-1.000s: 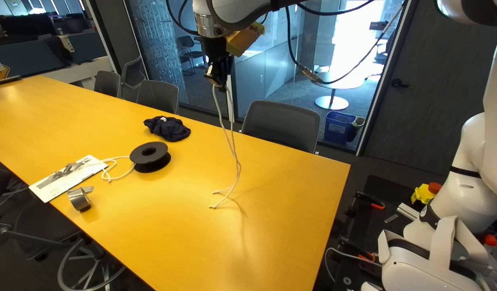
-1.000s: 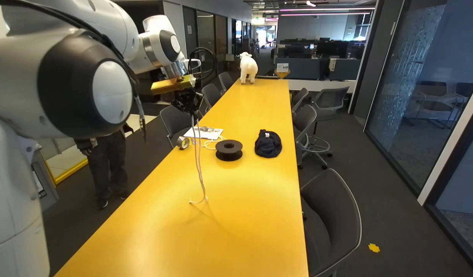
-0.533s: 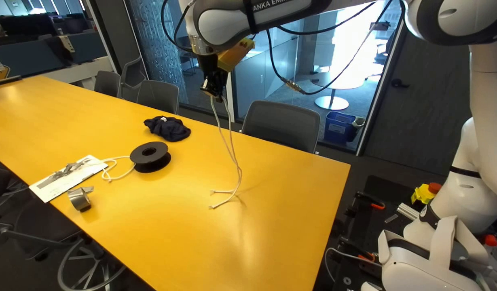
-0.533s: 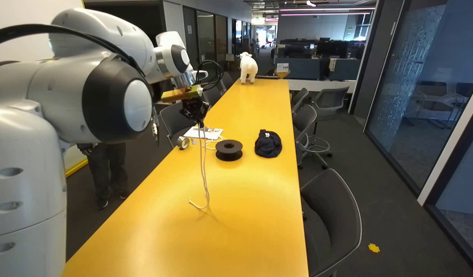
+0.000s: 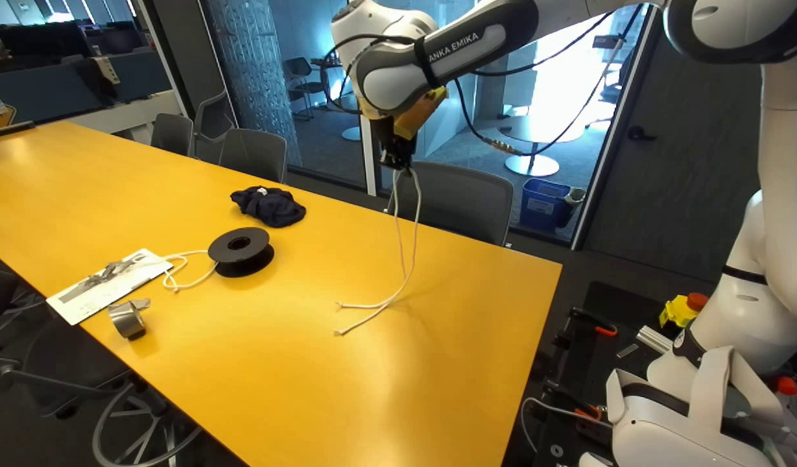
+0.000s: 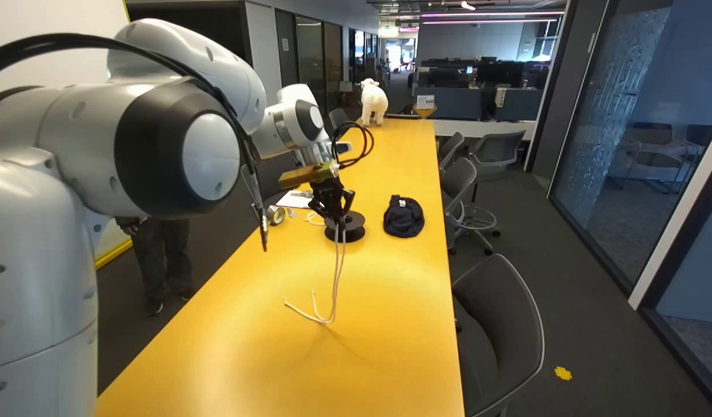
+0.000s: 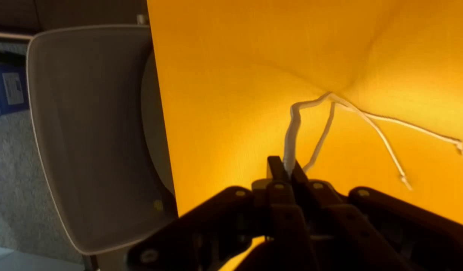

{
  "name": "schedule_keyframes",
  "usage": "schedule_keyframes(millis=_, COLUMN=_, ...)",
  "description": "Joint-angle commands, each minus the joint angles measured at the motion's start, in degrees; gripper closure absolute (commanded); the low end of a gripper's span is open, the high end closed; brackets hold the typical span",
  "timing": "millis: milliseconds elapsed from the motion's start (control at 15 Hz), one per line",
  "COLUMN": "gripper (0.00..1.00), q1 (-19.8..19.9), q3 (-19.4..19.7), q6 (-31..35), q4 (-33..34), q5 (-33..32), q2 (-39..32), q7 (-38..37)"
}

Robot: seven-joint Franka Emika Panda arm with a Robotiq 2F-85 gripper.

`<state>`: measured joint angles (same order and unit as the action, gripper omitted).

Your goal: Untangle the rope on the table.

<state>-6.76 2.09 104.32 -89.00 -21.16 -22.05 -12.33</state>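
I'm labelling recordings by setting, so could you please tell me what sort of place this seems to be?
Most likely an office, perhaps its meeting area: a long yellow table with grey chairs along it, a glass wall nearby, and computer monitors in the background.

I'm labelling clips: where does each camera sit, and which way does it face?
In an exterior view: raised, apparently beside the long glossy yellow table, facing obliquely across it toward glass walls; white arm and black gripper show.
In an exterior view: near the arm, facing along the table toward the white toy sheep; arm and gripper show.
Wrist view: on the wrist, facing down at the thin cream rope; gripper alone shows.
Both exterior views share the crumpled navy cloth and round black spool.
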Motion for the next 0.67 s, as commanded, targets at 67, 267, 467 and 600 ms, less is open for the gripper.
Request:
schedule_keyframes(millis=67, gripper=0.95, q1=4.80, q3=1.89, q6=8.93, q4=-16.39, q5=1.05, q2=5.14, q7=-1.50)
schedule_keyframes(millis=267, gripper=0.95, q1=7.69, q3=3.49, q6=15.27, q4=-23.37, q5=1.84, q2=5.14, q7=-2.36)
schedule_keyframes(millis=467, gripper=0.95, q1=10.96, q3=4.79, q6=22.14, q4=-29.27, q5=5.19, q2=3.83, q7=-1.00)
schedule_keyframes(millis=600, gripper=0.95, q1=12.98, q3=5.39, q6=26.40, q4=-32.70, q5=8.35, q2=2.75, q7=0.56)
